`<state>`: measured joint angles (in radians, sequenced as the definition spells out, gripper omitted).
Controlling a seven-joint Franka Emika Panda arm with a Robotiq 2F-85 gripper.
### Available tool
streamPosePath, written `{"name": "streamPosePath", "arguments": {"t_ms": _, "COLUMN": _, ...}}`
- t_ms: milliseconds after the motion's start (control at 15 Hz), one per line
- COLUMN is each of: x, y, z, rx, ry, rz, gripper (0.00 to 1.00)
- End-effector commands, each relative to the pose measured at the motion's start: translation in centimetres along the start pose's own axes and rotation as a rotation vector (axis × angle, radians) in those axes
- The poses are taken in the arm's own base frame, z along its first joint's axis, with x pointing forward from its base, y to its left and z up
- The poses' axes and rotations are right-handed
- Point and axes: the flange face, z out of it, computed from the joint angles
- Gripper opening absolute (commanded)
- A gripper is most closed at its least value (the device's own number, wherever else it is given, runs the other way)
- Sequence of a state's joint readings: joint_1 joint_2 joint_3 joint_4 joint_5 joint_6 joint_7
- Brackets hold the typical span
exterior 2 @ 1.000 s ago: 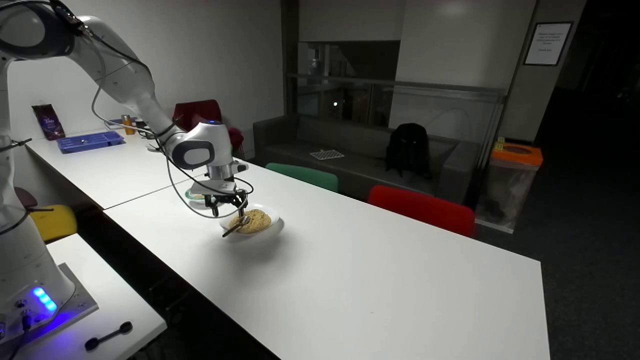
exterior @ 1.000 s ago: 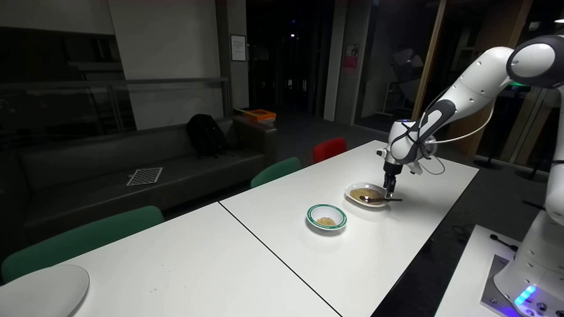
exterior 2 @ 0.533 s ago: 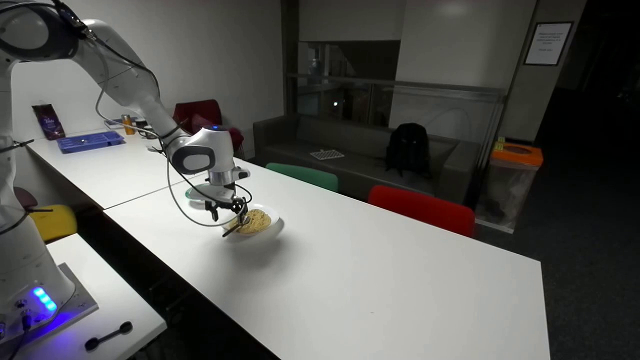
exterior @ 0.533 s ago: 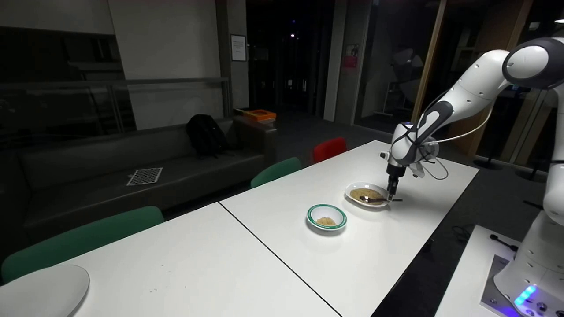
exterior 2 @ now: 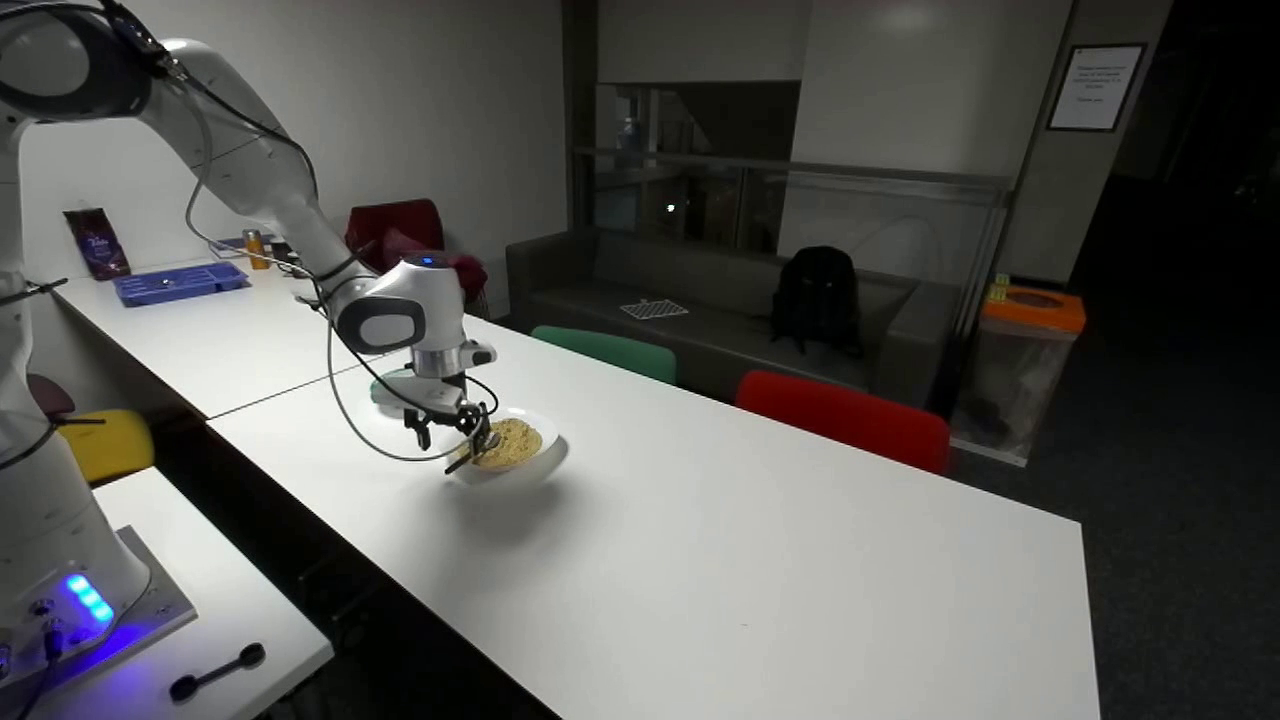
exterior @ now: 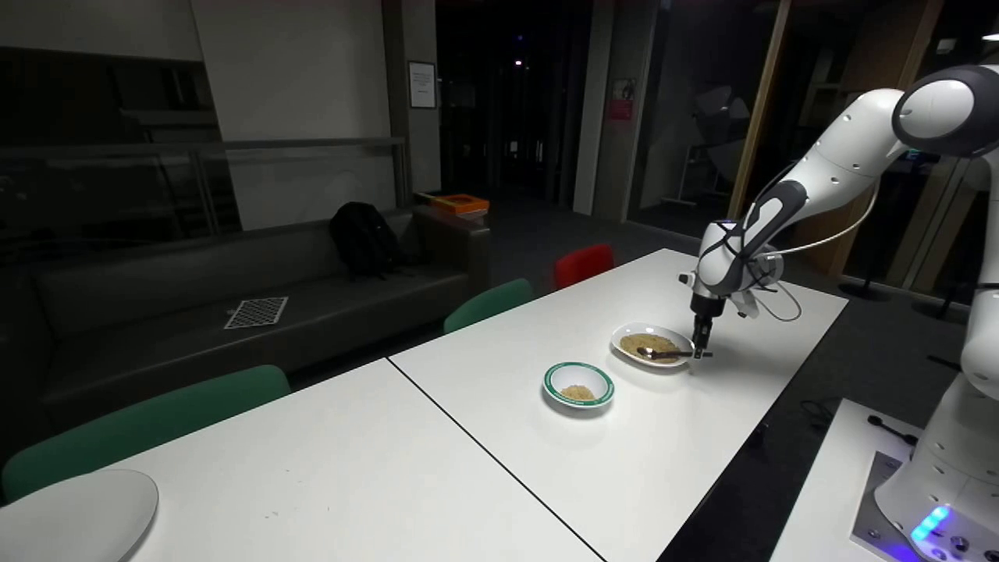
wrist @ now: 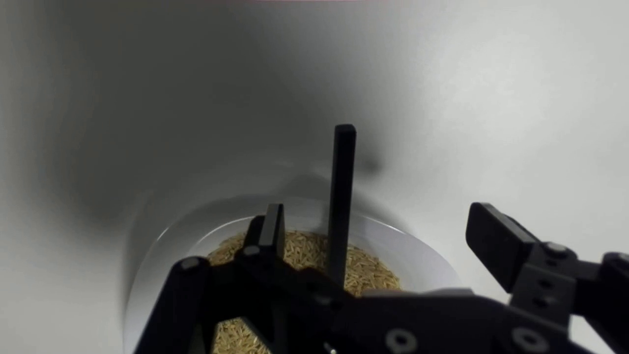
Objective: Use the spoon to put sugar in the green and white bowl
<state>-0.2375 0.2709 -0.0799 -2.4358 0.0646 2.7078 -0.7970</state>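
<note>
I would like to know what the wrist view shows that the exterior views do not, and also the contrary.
Only the wrist view shows single, slender grains distinctly in the white dish. Only the exterior views show the green and white bowl, the black backpack and the sofa. Both share the dish, the spoon handle and the hand.

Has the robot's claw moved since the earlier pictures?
Yes. In an exterior view, the gripper has shifted right and slightly down in the picture, judged against the unmoved white dish.
</note>
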Motion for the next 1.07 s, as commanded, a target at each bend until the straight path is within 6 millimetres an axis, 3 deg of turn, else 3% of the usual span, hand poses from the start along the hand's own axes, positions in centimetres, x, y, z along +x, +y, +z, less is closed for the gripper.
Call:
{"name": "streamPosePath", "arguments": {"t_ms": 0, "x": -1.1, "y": -0.5, "z": -0.8, "rx": -0.019, "ry": -0.003, "rz": 0.004, "gripper": 1.00}}
{"name": "streamPosePath", "arguments": {"t_ms": 533, "x": -0.1, "y": -0.4, "z": -1.4, "rx": -0.026, "ry": 0.007, "rz": -0.010, "gripper": 1.00}}
{"name": "streamPosePath", "arguments": {"t_ms": 1000, "x": 0.4, "y": 0.1, "z": -0.8, "rx": -0.017, "ry": -0.005, "rz": -0.012, "gripper": 1.00}}
